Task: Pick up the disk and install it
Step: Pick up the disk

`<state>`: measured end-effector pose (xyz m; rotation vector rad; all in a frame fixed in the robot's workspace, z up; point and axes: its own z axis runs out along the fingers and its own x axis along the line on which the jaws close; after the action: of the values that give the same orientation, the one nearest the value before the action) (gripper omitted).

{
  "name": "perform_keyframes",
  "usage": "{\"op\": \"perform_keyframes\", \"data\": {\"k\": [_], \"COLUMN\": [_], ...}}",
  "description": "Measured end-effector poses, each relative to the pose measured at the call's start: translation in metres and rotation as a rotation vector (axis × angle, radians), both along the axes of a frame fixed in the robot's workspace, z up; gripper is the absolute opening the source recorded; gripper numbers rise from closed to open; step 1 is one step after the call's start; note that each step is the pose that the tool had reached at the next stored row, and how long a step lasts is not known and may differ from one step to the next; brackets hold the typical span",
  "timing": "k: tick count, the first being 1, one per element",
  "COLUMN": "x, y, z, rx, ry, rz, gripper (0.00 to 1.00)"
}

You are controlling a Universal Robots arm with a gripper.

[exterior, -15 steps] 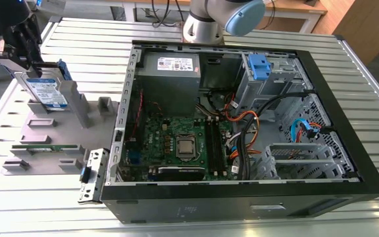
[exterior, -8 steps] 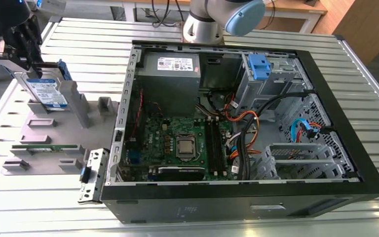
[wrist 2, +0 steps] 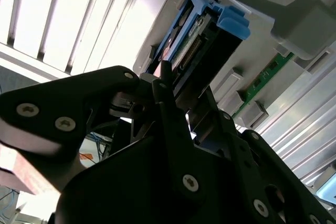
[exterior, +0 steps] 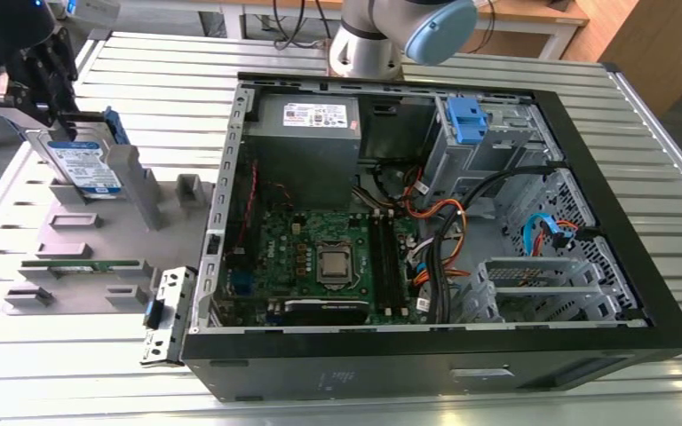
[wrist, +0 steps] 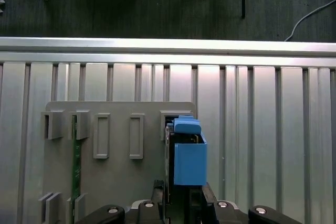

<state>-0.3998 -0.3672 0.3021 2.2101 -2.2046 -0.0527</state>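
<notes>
1. Gripper (wrist: 181,187) sits on the top end of the disk (exterior: 81,164), at the exterior view's left and well apart from the open PC case (exterior: 436,342).
2. Jaws: one on each flat face of the disk in both wrist views, with a narrow gap. Can't tell whether they are clamped or a hair off.
3. Disk stands on edge in a slot of the grey fixture tray (exterior: 92,235), leaning slightly, with its printed label toward the exterior camera. Can't tell whether it is fully seated in the slot.
4. Step in hand, my read: the pick.
   - Grip the flat metal faces, not the blue handle (wrist 2: 231,22); I'd expect the plastic to flex.
   - Keep the grip centred across the width so the drive doesn't pivot.
   - Pull straight along the slot. Side load would likely bind it against the slot walls or the grey upright (exterior: 139,186) just beside it.
5. Watch item: the connector edge (wrist 2: 191,51) is close to the jaws, so keep contact off it.
6. Green memory stick (exterior: 81,264) lies in the same tray, apart from the disk. It doesn't look like it's in the way of the pick.
7. Surface (exterior: 33,382): slatted aluminium, carrying both the tray and the case.
8. Room: dark floor (wrist: 131,9) beyond the surface edge with loose cables on it. Wooden furniture (exterior: 655,44) is at the exterior view's far right.
</notes>
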Motion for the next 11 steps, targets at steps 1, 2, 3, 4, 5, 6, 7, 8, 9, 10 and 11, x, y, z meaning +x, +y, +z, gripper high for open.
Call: {"op": "perform_keyframes", "data": {"k": [1, 2, 3, 4, 5, 6, 7, 8, 9, 10, 11], "x": [0.0, 0.0, 0.0, 0.0, 0.0, 0.0, 0.0, 0.0, 0.0, 0.0, 0.0], "y": [0.0, 0.0, 0.0, 0.0, 0.0, 0.0, 0.0, 0.0, 0.0, 0.0, 0.0], "z": [0.0, 0.0, 0.0, 0.0, 0.0, 0.0, 0.0, 0.0, 0.0, 0.0, 0.0], "rx": [0.0001, 0.0001, 0.0001, 0.0, 0.0001, 0.0, 0.0001, 0.0001, 0.0, 0.0001, 0.0001], "ry": [-0.0001, -0.0001, -0.0001, -0.0001, -0.0001, 0.0, -0.0001, -0.0001, -0.0001, -0.0001, -0.0001], "rz": [0.0, 0.0, 0.0, 0.0, 0.0, 0.0, 0.0, 0.0, 0.0, 0.0, 0.0], "gripper": [0.39, 0.39, 0.39, 0.39, 0.37, 0.37, 0.35, 0.35, 0.35, 0.35, 0.35]}}
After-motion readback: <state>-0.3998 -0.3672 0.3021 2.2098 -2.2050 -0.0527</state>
